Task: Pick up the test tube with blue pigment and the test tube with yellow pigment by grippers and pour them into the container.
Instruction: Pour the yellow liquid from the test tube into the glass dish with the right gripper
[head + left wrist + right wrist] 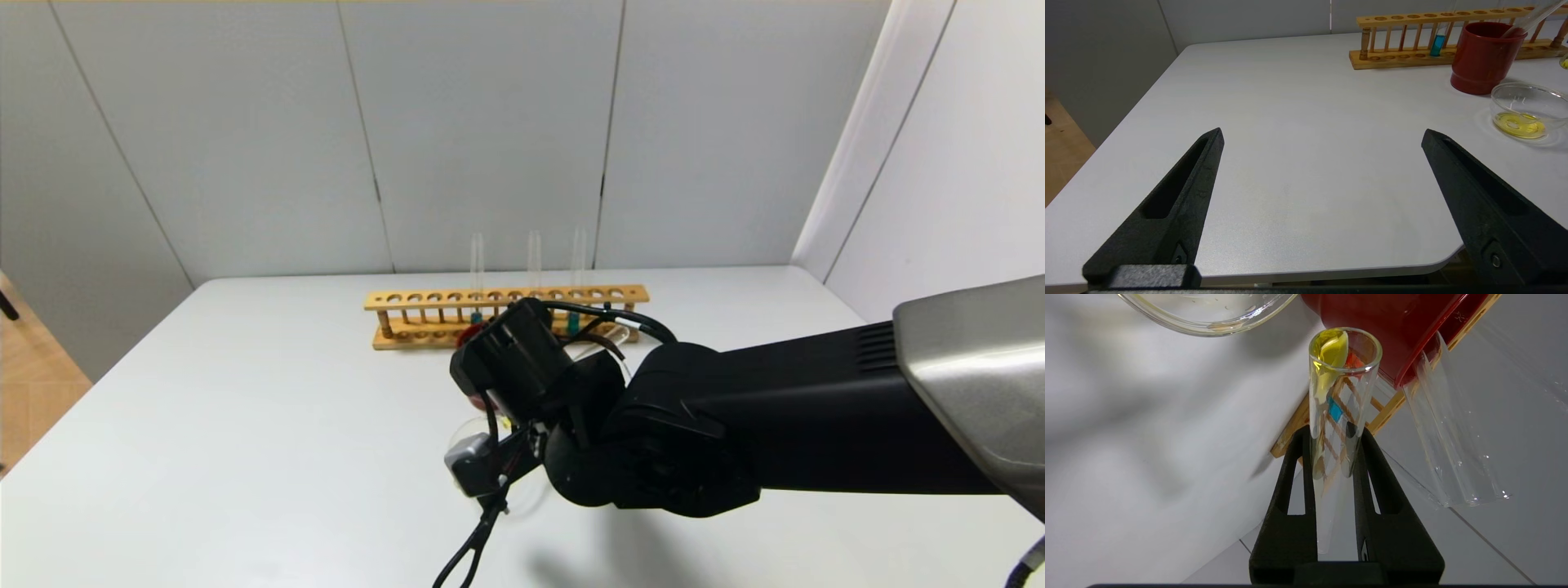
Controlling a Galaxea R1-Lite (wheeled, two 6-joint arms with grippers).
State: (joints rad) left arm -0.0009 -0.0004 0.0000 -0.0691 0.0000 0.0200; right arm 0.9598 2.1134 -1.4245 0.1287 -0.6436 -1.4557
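The step in hand looks like the pouring of the yellow pigment. The right gripper (1333, 449) is clenched on the test tube with yellow pigment (1341, 396) and holds it tipped, mouth toward the container (1527, 110), over the near middle of the white table (1298, 122). Only a smear of yellow sits at the tube's lip, so the pour is probably nearly done. The next move likely calls for tipping the tube back, putting it away, and then fetching the blue one.

The wooden rack (1437, 38) stands at the far side of the table. The test tube with blue pigment (1438, 44) stands upright in it, untouched, with a short column of teal-blue liquid at its foot.

The red cup (1484, 57) stands just in front of the rack, with an empty clear tube leaning in it.

The container sits on the table near the red cup and holds a shallow pool of yellow liquid.

The left gripper (1323, 139) hangs released, jaws wide apart, over the table's near left edge, well apart from the work.
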